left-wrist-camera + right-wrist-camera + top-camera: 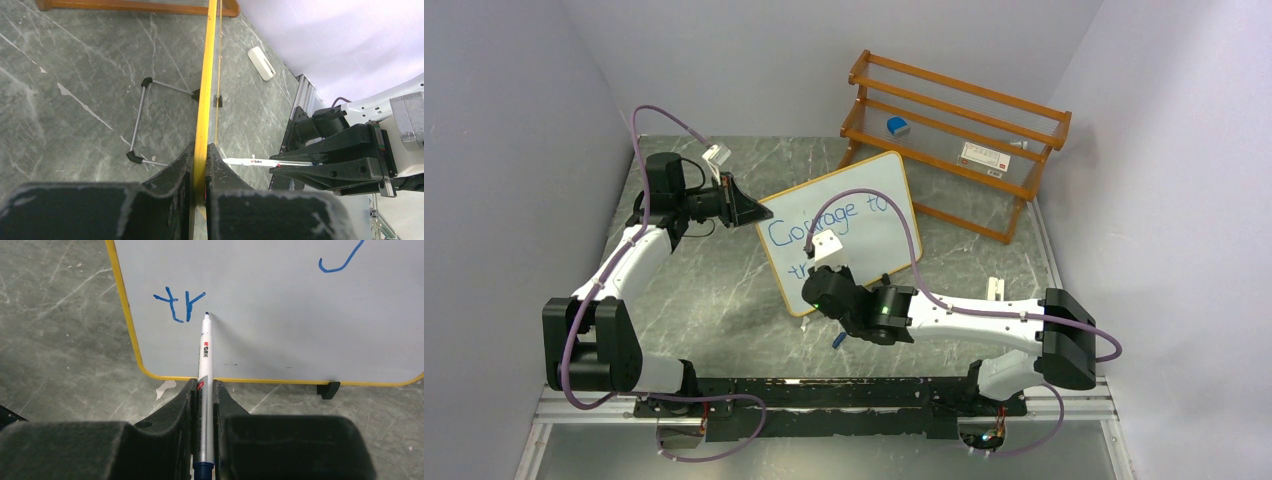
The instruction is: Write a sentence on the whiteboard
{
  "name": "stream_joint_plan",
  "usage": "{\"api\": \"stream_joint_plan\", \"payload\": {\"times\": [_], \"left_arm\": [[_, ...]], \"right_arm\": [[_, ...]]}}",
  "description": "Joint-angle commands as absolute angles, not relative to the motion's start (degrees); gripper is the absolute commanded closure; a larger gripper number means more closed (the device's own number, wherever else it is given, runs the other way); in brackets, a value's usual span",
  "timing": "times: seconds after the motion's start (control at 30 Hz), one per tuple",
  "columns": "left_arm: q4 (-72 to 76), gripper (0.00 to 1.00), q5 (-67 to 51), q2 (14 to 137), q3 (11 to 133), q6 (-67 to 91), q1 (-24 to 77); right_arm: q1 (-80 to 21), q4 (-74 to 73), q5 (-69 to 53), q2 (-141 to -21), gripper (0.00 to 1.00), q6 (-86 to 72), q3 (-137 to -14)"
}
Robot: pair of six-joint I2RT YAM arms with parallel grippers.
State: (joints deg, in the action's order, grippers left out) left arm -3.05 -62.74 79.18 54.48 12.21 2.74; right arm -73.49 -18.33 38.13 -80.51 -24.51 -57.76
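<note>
The whiteboard (pixel 864 215) stands tilted mid-table on its wire stand. Its yellow frame edge (pixel 205 90) runs edge-on through the left wrist view. My left gripper (pixel 204 152) is shut on that frame at the board's left edge (pixel 759 218). The sentence (pixel 824 218) reads "Courage to" in blue, with "tr" (pixel 179 304) started on the second line. My right gripper (pixel 204 390) is shut on a white marker (pixel 205 360), whose blue tip (pixel 206 315) touches the board just right of the "r". The right gripper (pixel 829 285) covers part of the board's lower edge in the top view.
An orange wooden rack (pixel 954 135) stands behind the board with a blue item (pixel 897 126) and a white box (pixel 984 155) on it. A small white block (pixel 261 63) lies on the marble table. The board's black clip foot (pixel 328 389) rests on the tabletop. A blue cap (pixel 837 340) lies near the right arm.
</note>
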Motion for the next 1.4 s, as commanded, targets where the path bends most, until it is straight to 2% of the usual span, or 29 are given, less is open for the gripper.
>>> {"api": "stream_joint_plan", "payload": {"times": [0.0, 1.37], "left_arm": [[-6.6, 0.95, -58.7, 80.5, 53.9, 9.4, 4.6], [-6.8, 0.95, -58.5, 80.5, 53.9, 9.2, 4.6]], "right_arm": [[-73.3, -17.3, 39.1, -80.5, 1.00, -25.2, -57.3], [-72.3, -16.6, 40.7, -82.1, 1.00, -25.2, -57.3]]}}
